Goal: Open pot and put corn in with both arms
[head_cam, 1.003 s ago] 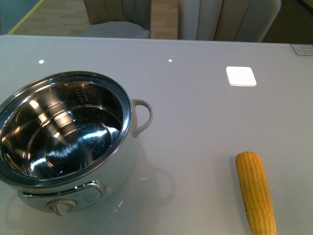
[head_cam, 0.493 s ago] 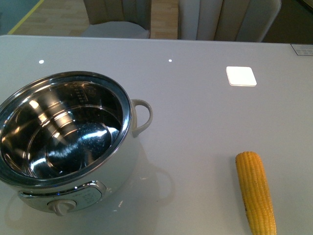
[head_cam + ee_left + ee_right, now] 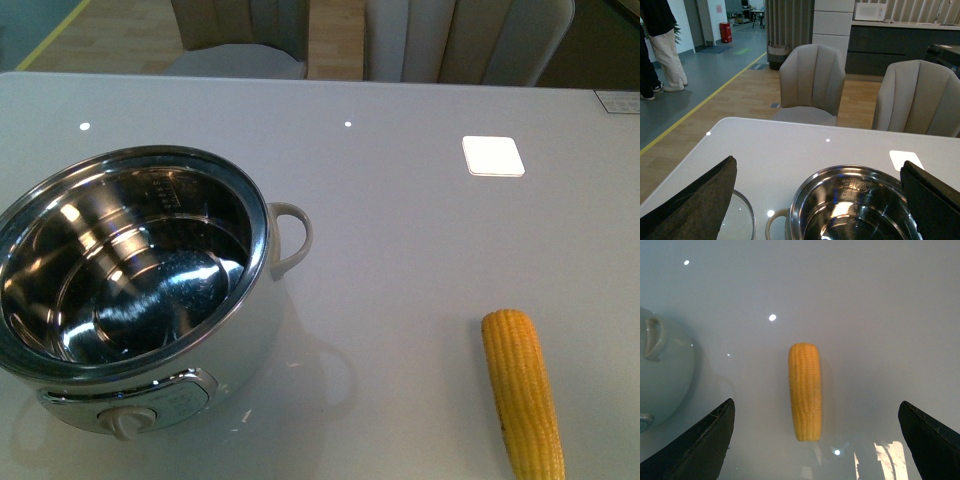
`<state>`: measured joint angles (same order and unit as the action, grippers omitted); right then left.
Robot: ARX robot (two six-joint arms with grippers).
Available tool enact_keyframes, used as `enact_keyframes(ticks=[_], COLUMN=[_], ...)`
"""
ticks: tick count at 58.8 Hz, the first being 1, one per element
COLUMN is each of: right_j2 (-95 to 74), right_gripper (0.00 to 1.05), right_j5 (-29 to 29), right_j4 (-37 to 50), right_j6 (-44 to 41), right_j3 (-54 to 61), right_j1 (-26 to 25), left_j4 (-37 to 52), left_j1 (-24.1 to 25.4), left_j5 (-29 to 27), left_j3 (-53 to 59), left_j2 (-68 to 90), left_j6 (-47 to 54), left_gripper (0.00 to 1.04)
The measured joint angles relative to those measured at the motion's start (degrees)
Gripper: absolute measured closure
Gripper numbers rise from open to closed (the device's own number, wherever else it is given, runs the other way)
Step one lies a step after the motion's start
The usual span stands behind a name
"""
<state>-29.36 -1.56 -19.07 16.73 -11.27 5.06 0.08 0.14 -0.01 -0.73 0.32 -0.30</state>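
Nothing has shifted in the front view since a second ago: the pot (image 3: 245,335) stands uncovered at the near left of the table (image 3: 400,220), steel interior bare, loop handle toward the middle. The corn (image 3: 522,390) lies well apart from it at the near right, blunt end pointing away from the robot. The left hand (image 3: 817,167) hangs over the pot, fingers spread wide and holding nothing; a glass lid (image 3: 740,220) lies flat beside the pot. The right hand (image 3: 816,403) hovers above the corn, released, a finger on either side.
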Motion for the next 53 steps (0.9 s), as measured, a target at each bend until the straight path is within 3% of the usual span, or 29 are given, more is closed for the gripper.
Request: enact_keyframes(ticks=[23,33,53], right_j2=[-53.2,-71.8,-89.5], right_gripper=[0.09,0.09,0.09], right_j5=[5.4,7.2,11.3], right_j4=[43.7,49.7,51.2], right_j6=[-4.7,-4.0,-5.6], right_j3=[-1.9,-8.2,-17.2], right_j1=[8.9,10.3,10.8], left_j4=[0.0,0.0,0.0], left_j1=[0.0,0.0,0.0], left_j5=[0.0,0.0,0.0], left_j3=[0.0,0.0,0.0], left_j2=[0.0,0.0,0.0], left_j6=[0.0,0.0,0.0], left_gripper=[0.07,0.07,0.07])
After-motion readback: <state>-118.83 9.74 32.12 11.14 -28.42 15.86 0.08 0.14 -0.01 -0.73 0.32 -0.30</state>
